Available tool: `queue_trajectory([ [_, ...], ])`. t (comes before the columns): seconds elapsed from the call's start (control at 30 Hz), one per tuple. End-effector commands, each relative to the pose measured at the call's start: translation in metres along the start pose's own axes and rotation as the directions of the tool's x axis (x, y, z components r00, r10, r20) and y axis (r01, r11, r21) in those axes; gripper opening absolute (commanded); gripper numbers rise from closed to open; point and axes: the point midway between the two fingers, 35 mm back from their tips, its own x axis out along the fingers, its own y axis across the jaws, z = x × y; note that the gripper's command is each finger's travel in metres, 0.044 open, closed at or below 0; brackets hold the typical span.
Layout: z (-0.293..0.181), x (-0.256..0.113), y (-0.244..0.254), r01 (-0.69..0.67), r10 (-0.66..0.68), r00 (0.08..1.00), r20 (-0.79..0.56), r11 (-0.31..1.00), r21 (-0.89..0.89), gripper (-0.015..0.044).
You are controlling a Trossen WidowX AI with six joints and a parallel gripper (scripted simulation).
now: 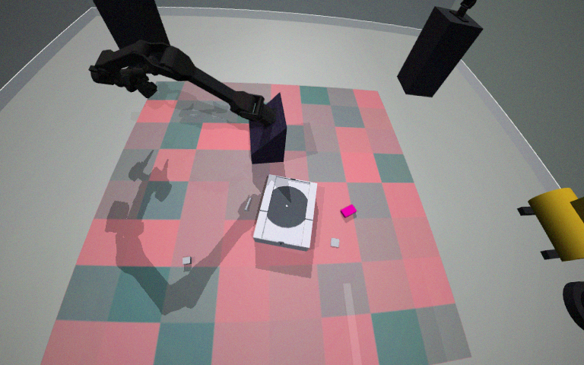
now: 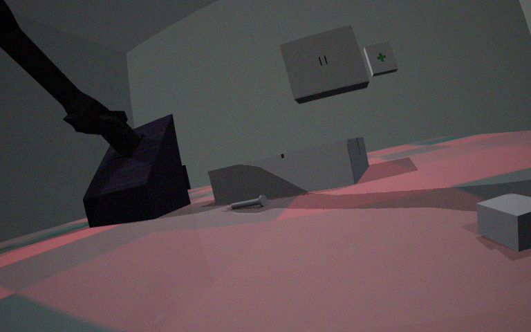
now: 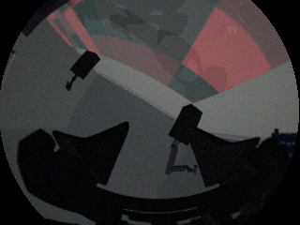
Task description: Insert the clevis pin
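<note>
While the pin (image 1: 248,203) (image 2: 249,203) lies beside the tray (image 1: 284,241) (image 2: 313,168), a magenta block (image 1: 348,211) sits opposite

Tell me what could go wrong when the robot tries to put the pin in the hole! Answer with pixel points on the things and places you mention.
The pin (image 1: 248,203) (image 2: 249,203) lies on its side beside the tray (image 1: 281,242) (image 2: 313,168), so it might roll when the gripper (image 3: 157,127) comes for it. The hole in the disc (image 1: 280,217) looks tiny, so a slightly crooked pin could bump the disc and push it out of place. The tray is also close to the pin, so the open gripper could knock the tray while reaching down.
</note>
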Motion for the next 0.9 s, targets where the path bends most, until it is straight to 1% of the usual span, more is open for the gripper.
queue_trajectory([
  [0.0, 0.001, 0.0, -0.001, 0.002, -0.002, 1.0, 0.002, 1.0, 0.002, 0.0374],
  [0.07, 0.011, -0.003, -0.007, 0.02, -0.021, 1.0, 0.016, 1.0, 0.014, 0.0321],
  [0.13, 0.03, -0.01, -0.019, 0.055, -0.056, 0.997, 0.045, 0.998, 0.04, 0.0269],
  [0.27, 0.09, -0.037, -0.048, 0.139, -0.155, 0.979, 0.133, 0.983, 0.118, 0.0164],
  [0.43, 0.162, -0.079, -0.067, 0.202, -0.255, 0.934, 0.249, 0.955, 0.219, 0.016],
  [0.57, 0.218, -0.118, -0.069, 0.22, -0.317, 0.884, 0.343, 0.931, 0.293, 0.016],
  [0.73, 0.283, -0.167, -0.056, 0.204, -0.364, 0.822, 0.437, 0.906, 0.371, 0.016],
  [0.87, 0.331, -0.205, -0.035, 0.174, -0.389, 0.774, 0.499, 0.889, 0.423, 0.016],
])
